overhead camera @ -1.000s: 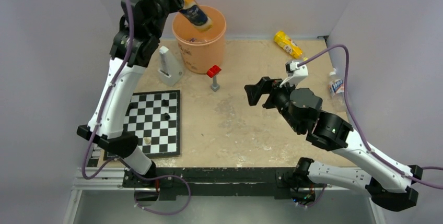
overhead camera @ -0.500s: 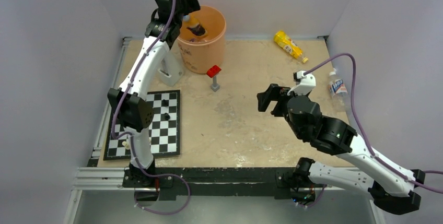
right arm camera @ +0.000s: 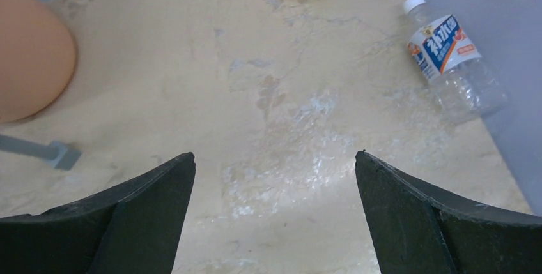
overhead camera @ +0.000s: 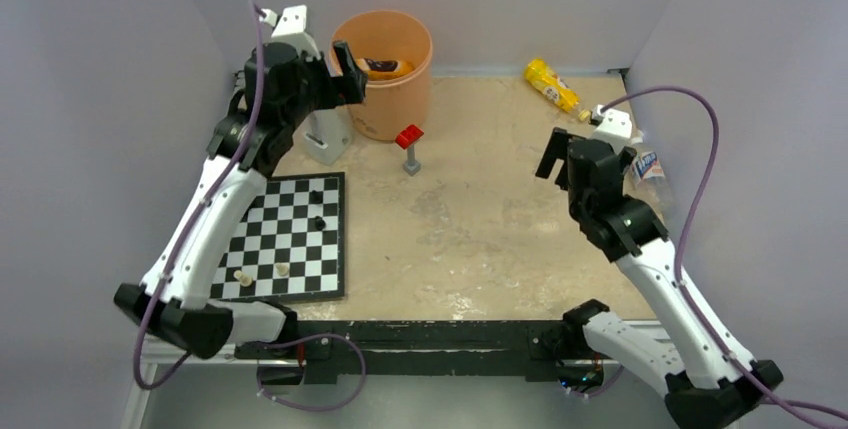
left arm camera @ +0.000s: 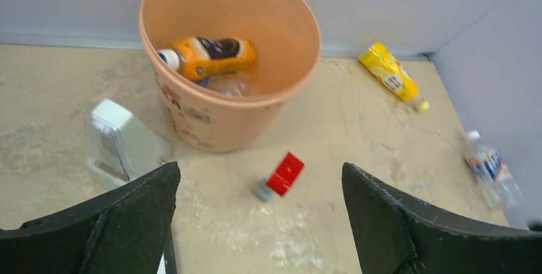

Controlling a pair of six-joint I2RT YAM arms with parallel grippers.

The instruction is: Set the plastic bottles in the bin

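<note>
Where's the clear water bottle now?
Top view: the clear bottle lies at the right edge of the table by the wall, in front of the yellow bottle.

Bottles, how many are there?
4: an orange bottle and a clear one in the bin, a yellow bottle at the back, a clear bottle by the right wall. Others may hide in the bin.

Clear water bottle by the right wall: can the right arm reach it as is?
Probably yes. The right gripper is open and empty, and the clear bottle lies ahead and to its right with nothing between. One catch: it lies close to the wall, so a finger may have little room there.
</note>
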